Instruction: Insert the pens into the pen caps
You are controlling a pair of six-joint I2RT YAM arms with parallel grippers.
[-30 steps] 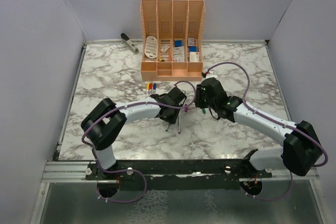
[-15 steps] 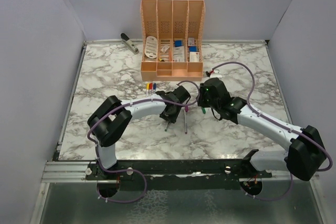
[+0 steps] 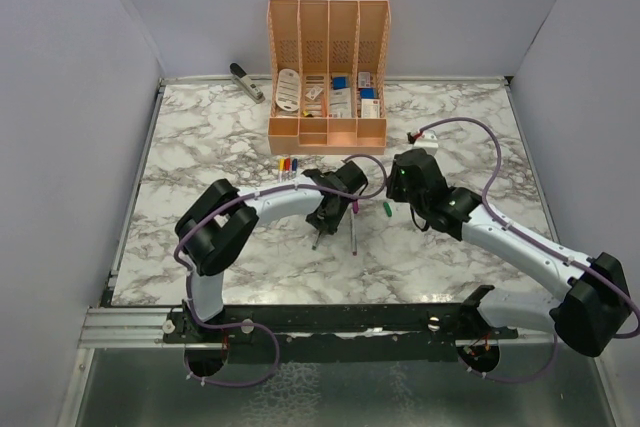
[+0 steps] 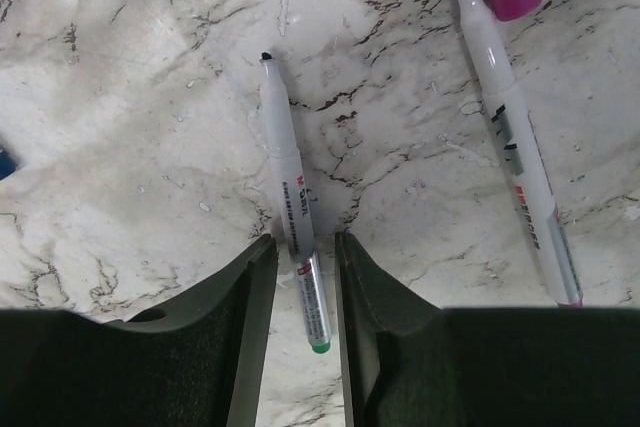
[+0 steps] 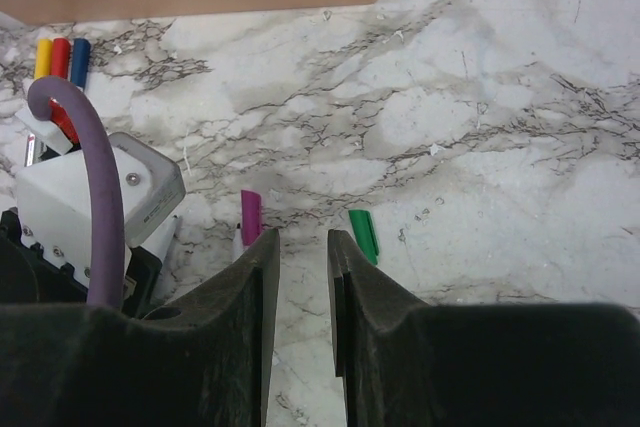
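Left wrist: straddled green pen point(image 4: 290, 187), flat on table point(image 4: 120, 97), w/ L gripper point(image 4: 305, 240), jaws slightly apart, not clamped. Right wrist: hovered R gripper point(image 5: 302, 237), jaws parted, empty, nr purple cap point(image 5: 250, 217) & green cap point(image 5: 364, 235).

High rear overview, two close wrist views

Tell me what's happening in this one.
Two arms are working on capping markers. The left gripper straddles a bare pen lying on the table, with its jaws not closed on it. The right gripper hangs empty above the purple cap and green cap. A second pen lies uncapped nearby.
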